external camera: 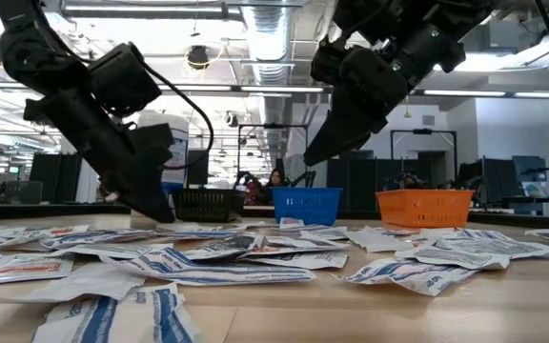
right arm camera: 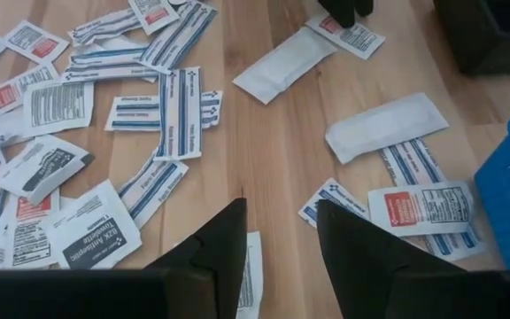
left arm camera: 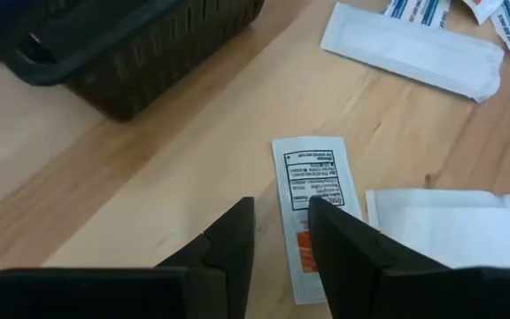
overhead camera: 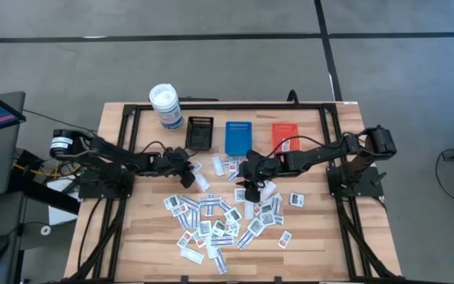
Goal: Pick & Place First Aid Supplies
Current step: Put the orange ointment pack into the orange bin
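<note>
Tray contents could not be seen. Left gripper [left arm camera: 282, 244] stood part-open astride a red-printed packet [left arm camera: 312, 208], at 6 o'clock from the black tray [left arm camera: 140, 53]; right gripper [right arm camera: 277, 239] part-open, empty.

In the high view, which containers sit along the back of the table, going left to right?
White canister → black tray → blue tray → orange tray.
</note>
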You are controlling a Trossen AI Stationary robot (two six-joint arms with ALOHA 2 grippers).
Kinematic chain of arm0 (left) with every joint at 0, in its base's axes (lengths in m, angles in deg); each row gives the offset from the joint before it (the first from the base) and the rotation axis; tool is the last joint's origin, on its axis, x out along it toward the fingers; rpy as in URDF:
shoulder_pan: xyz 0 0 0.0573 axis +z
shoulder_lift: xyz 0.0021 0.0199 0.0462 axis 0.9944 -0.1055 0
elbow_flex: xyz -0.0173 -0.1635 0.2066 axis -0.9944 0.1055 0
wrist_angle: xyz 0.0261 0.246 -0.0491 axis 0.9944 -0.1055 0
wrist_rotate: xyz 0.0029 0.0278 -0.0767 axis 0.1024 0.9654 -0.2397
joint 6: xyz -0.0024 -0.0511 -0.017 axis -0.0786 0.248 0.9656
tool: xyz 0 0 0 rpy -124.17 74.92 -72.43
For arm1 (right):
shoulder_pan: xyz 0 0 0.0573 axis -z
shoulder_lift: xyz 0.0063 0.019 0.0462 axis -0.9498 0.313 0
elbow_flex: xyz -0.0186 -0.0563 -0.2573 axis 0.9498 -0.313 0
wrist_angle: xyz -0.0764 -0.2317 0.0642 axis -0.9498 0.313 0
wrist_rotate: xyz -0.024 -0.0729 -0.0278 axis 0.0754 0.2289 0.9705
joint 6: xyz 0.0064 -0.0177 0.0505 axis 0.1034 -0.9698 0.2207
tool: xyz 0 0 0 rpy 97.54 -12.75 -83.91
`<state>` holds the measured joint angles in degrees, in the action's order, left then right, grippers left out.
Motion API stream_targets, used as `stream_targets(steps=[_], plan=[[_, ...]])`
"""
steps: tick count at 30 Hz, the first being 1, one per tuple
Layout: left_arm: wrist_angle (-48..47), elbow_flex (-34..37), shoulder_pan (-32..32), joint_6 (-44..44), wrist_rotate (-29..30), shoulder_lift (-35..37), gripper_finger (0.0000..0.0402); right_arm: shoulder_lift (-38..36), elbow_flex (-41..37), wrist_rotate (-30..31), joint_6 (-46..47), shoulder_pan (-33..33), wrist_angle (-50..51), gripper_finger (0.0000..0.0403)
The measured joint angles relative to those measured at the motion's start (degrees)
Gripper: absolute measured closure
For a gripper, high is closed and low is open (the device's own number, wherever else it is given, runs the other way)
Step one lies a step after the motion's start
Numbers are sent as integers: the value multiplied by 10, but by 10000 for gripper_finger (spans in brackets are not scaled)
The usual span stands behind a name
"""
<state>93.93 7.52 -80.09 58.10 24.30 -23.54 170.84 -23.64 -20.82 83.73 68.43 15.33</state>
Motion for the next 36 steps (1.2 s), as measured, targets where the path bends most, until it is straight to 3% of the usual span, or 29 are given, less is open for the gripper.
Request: stream_targets(steps=[4,11,18,28,36], plan=[[6,-2,0,-22,8,-24,313,0,0,0,0,0,0,269],[0,0,1,-24,0,-6,394,0,0,0,0,0,0,273],[14,3,-10,-30,-30,39,397,0,0,0,0,0,-2,274],[19,3,-18,-46,6,42,391,0,0,0,1,0,-4,274],[65,2,-21,-53,-7,1,311,0,0,0,1,0,-6,274]])
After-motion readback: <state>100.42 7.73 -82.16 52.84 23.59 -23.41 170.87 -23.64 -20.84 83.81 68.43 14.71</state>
